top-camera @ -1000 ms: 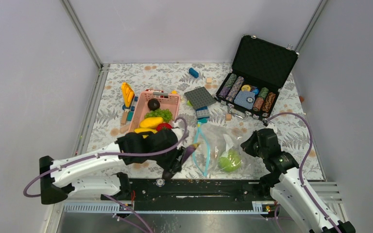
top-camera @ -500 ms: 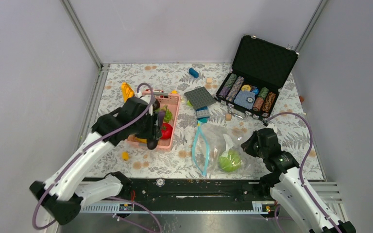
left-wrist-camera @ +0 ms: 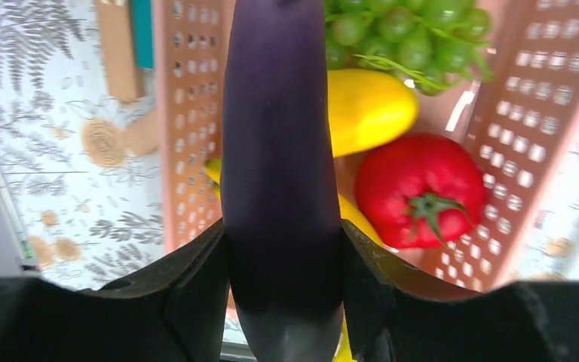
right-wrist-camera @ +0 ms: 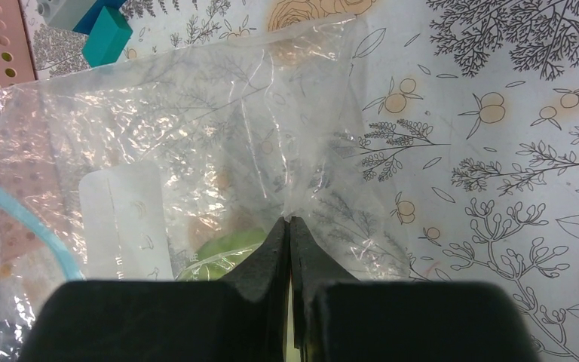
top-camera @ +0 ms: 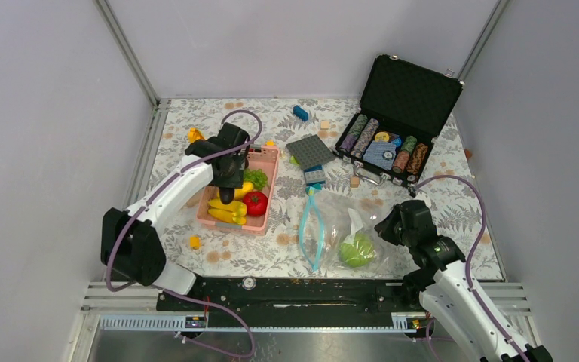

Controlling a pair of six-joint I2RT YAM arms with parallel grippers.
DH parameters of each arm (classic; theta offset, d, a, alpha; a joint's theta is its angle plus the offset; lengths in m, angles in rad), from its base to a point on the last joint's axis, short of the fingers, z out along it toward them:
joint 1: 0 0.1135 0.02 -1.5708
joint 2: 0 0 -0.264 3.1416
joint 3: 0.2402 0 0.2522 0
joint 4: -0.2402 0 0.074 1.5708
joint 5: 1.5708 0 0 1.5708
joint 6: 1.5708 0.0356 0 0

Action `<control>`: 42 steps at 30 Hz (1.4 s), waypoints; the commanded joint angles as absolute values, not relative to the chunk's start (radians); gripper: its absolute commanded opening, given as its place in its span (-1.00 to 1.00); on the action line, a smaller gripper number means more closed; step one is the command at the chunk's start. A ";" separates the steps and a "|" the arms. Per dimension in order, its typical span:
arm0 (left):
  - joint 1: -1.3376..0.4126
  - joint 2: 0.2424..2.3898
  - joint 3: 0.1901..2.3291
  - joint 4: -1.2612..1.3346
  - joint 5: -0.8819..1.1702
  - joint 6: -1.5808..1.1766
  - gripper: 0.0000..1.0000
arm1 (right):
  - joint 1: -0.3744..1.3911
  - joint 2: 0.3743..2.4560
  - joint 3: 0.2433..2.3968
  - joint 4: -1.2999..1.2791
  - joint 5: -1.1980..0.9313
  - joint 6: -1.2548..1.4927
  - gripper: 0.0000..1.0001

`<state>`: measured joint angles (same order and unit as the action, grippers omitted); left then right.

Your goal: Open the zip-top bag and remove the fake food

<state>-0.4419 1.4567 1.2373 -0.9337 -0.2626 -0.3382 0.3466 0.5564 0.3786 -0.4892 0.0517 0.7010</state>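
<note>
The clear zip-top bag (top-camera: 339, 226) lies at the near middle, its light-blue zipper strip (top-camera: 307, 226) open on the left, a pale-green cabbage (top-camera: 356, 250) inside. My right gripper (top-camera: 389, 226) is shut on the bag's plastic (right-wrist-camera: 271, 151) at its right end. My left gripper (top-camera: 228, 197) is shut on the purple eggplant (left-wrist-camera: 283, 151) and holds it above the pink basket (top-camera: 268, 197). In the basket lie a red tomato (left-wrist-camera: 422, 188), a yellow mango (left-wrist-camera: 366, 109), green grapes (left-wrist-camera: 407, 30) and yellow bananas (top-camera: 225, 211).
An open black case (top-camera: 396, 113) with poker chips stands at the far right. A grey plate (top-camera: 310, 151), blue and teal blocks (top-camera: 314, 177) and small wooden blocks lie mid-table. An orange toy (top-camera: 194, 136) and a small yellow piece (top-camera: 194, 242) lie left of the basket.
My left arm has swung from the near edge beside the bag up and left, carrying the eggplant over the pink basket. The right gripper and the bag have stayed in place.
</note>
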 commanded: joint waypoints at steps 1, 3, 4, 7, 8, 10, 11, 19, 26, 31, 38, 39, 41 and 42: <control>-0.424 1.518 1.267 -0.918 -0.430 -0.269 -0.48 | 0.344 0.568 0.421 -0.500 0.062 0.679 -1.00; -0.423 1.567 1.262 -0.913 -0.460 -0.263 -0.49 | 0.344 0.574 0.423 -0.498 0.063 0.675 -1.00; -0.423 1.590 1.264 -0.914 -0.479 -0.261 -0.49 | 0.344 0.576 0.424 -0.498 0.063 0.674 -1.00; -0.423 1.655 1.274 -0.910 -0.526 -0.254 -0.48 | 0.344 0.581 0.424 -0.498 0.062 0.672 -1.00; -0.423 1.673 1.275 -0.907 -0.522 -0.249 -0.45 | 0.344 0.578 0.422 -0.499 0.063 0.672 -1.00; -0.423 1.688 1.276 -0.905 -0.530 -0.246 -0.29 | 0.343 0.575 0.419 -0.499 0.064 0.669 -1.00; -0.423 1.689 1.275 -0.906 -0.542 -0.249 -0.16 | 0.344 0.573 0.417 -0.500 0.066 0.670 -1.00; -0.423 1.640 1.299 -0.946 -0.627 -0.272 0.36 | 0.343 0.576 0.414 -0.492 0.061 0.674 -1.00; -0.457 1.396 1.309 -0.934 -0.436 -0.344 0.41 | 0.344 0.560 0.420 -0.498 0.063 0.676 -1.00; -0.580 1.118 1.106 -0.707 -0.074 -0.507 0.12 | 0.344 0.538 0.414 -0.489 0.059 0.686 -1.00; -0.770 0.944 0.649 -0.219 0.115 -0.836 -0.30 | 0.344 0.509 0.446 -0.422 -0.047 0.636 -1.00; -0.800 0.948 0.627 -0.168 0.116 -0.869 -0.34 | 0.343 0.517 0.461 -0.425 -0.057 0.628 -1.00; -0.871 0.967 0.579 -0.099 0.084 -0.925 -0.36 | 0.344 0.536 0.489 -0.430 -0.083 0.620 -1.00; -0.899 0.981 0.567 -0.071 0.067 -0.946 -0.37 | 0.344 0.541 0.501 -0.430 -0.098 0.622 -1.00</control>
